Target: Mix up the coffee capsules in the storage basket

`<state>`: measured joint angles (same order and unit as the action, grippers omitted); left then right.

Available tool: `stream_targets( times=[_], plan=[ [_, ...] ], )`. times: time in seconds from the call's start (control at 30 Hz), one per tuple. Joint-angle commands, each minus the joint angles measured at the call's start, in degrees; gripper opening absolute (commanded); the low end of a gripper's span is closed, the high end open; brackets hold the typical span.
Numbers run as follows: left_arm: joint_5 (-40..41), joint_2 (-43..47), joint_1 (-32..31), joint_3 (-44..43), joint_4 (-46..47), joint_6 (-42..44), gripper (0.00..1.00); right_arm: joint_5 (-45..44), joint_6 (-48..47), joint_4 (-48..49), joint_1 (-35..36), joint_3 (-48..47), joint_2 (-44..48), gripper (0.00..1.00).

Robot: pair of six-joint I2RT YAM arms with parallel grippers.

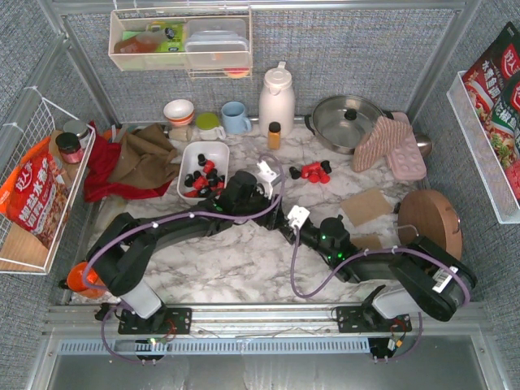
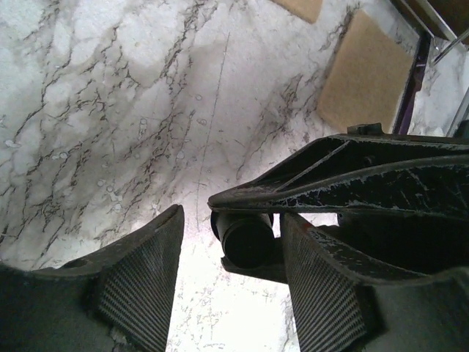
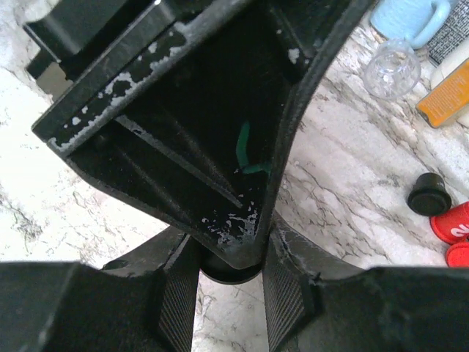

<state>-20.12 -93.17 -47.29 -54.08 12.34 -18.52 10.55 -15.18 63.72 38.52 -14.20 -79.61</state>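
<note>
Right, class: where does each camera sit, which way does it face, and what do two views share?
Top external: above and behind the arms, facing down on the marble table; both arms whole.
Left wrist: on the left arm, facing down at the table; own jaws below, right jaws at a black capsule.
Right wrist: on the right arm, facing down and forward; own jaws below, left jaws ahead.
Shared: top external and right wrist both show the blue mug and loose capsules.
</note>
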Motion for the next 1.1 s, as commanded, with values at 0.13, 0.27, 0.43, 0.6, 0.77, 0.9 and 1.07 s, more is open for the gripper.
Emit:
stream_targets(
  times=[0.13,0.27,0.43,0.6,0.77,0.9,1.07],
  plan=[
    [-0.08,-3.19,-0.74,-3.53,-6.47,2.89,0.45,-0.02,-0.96,1.49,0.11,-0.14,1.13,0.37],
    [4.94,-2.68,-0.7,-3.77,-6.91,2.38,0.27,-1.35,-0.26,1.49,0.14,-0.28,1.26,0.48],
    [15.98,-0.2,-0.59,-3.51,-6.66,0.15,0.08,-4.49,0.85,1.09,0.09,-0.43,1.71,0.78],
    [30.53,3.72,0.8,-3.3,-6.52,-1.46,0.08,-13.64,5.7,-2.33,-0.08,-2.01,3.77,0.86],
    [46.98,6.13,7.1,-2.19,-3.01,-0.92,0.13,-30.69,20.65,-27.07,-2.8,-14.46,6.82,0.85],
    [48.91,1.99,14.52,-4.01,1.1,-0.5,0.15,-36.29,31.15,-44.35,-6.22,-25.75,1.48,0.82],
    [49.51,-6.67,21.22,-10.6,3.6,0.26,0.15,-39.38,36.24,-49.98,-8.57,-33.79,-7.17,0.69]
  ],
)
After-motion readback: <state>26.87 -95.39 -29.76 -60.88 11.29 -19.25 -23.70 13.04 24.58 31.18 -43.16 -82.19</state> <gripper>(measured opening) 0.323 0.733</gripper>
